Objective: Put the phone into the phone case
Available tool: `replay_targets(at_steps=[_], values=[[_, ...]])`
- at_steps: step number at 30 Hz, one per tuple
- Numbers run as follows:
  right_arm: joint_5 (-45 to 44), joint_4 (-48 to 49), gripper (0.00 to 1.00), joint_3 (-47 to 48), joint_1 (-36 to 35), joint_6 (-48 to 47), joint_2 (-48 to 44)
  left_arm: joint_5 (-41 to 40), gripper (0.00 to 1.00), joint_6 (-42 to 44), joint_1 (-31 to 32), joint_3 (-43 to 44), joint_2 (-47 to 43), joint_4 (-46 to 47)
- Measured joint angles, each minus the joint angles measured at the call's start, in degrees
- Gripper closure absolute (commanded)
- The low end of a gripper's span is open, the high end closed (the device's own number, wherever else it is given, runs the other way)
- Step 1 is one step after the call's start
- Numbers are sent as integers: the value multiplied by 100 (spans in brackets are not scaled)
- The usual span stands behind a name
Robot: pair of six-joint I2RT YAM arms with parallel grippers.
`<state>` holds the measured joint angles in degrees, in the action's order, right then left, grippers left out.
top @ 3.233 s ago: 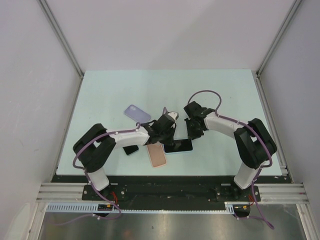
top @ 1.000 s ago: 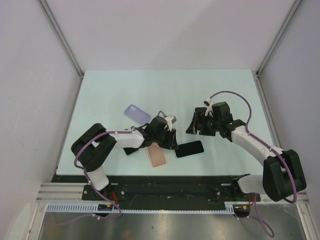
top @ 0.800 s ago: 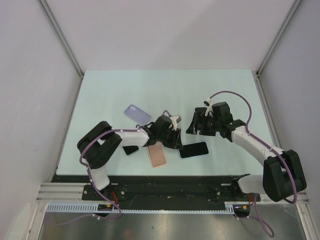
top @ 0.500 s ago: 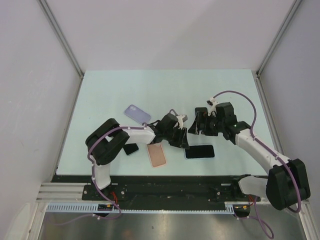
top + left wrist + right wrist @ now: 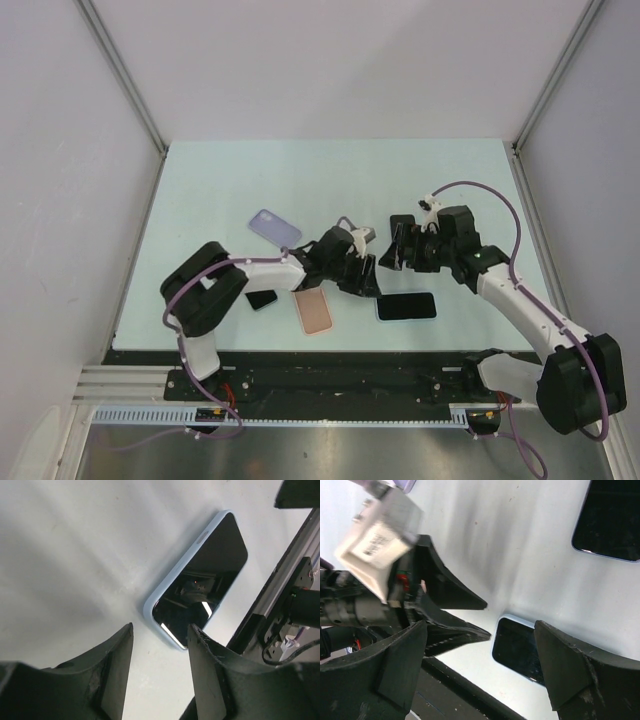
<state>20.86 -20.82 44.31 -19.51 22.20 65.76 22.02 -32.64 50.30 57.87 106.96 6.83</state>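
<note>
Inward, low: left end effector (image 5: 362, 278) and right end effector (image 5: 393, 255) open near phone (image 5: 406, 306)

The phone (image 5: 205, 575) is black, its case (image 5: 148, 611) pale blue.

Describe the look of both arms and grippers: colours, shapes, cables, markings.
The left arm and right arm have white links and black joints, each trailing a looping purple cable. The left gripper and right gripper have matte black, wedge-shaped fingers. A white labelled block sits on the left wrist.
</note>
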Motion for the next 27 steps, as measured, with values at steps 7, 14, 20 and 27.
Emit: replay_targets(at_steps=[7,14,20,27], values=[[282,96,0,-11,2,2,-131,-297,35,448,-717,-734,-1486,-219],[911,691,0,-17,2,184,129,-1158,18,933,-1161,-881,-3244,-1346],[1497,1038,0,2,2,378,866,-1991,16,1250,-1167,-566,-3528,-2653],[1670,905,0,315,-2,267,1320,-2758,13,1821,-1189,-262,-3261,-3860]])
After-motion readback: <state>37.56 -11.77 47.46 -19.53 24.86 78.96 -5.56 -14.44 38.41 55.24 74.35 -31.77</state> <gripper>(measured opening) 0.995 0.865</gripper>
